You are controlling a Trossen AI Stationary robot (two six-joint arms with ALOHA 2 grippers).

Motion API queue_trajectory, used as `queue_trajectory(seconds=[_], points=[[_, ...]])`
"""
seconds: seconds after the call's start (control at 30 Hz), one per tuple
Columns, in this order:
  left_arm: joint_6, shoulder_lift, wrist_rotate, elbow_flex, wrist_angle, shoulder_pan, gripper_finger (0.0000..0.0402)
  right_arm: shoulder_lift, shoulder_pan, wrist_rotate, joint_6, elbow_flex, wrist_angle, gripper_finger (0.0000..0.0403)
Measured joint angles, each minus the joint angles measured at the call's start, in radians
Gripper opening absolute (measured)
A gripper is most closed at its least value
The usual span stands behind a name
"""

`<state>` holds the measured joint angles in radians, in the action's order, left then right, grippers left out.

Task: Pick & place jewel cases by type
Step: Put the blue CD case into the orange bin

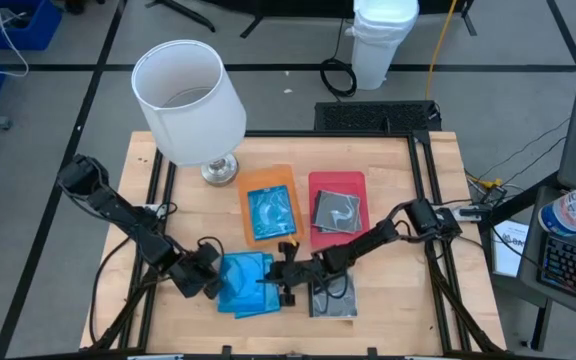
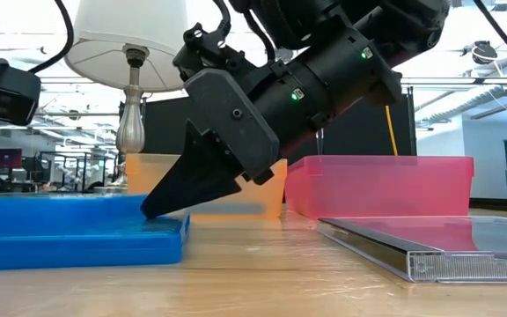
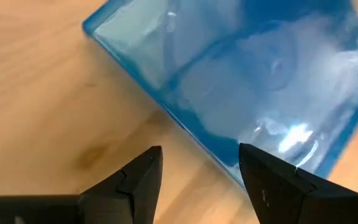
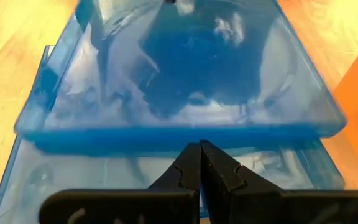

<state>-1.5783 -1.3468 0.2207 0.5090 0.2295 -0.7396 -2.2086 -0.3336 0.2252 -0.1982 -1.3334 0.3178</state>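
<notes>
A wooden table (image 1: 388, 175) carries a white lamp (image 1: 190, 100), an orange tray (image 1: 255, 180) holding one blue case (image 1: 271, 212), and a red tray (image 1: 336, 184) holding a dark case (image 1: 336, 211). Near the front edge lie stacked blue jewel cases (image 1: 244, 284) and a clear dark case (image 1: 334, 297). The right gripper (image 2: 158, 208), fingers pressed together, touches the blue stack's edge. The left gripper (image 3: 199, 163), fingers apart, hovers at the stack's other side.

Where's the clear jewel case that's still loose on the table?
In the high view the clear case lies flat at the table's front edge, right of the blue cases, in front of the red tray.
</notes>
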Motion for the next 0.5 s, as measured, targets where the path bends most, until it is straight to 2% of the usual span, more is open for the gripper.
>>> queue_trajectory(seconds=[0.1,0.5], points=[[-0.007,0.0,0.007,0.011,0.062,0.002,0.0213,0.0,0.0,-0.011,0.0,0.0,0.004,0.0],[0.051,-0.032,0.046,0.01,0.034,0.046,0.0214,-0.024,0.0,-0.006,0.018,0.001,0.018,0.0]])
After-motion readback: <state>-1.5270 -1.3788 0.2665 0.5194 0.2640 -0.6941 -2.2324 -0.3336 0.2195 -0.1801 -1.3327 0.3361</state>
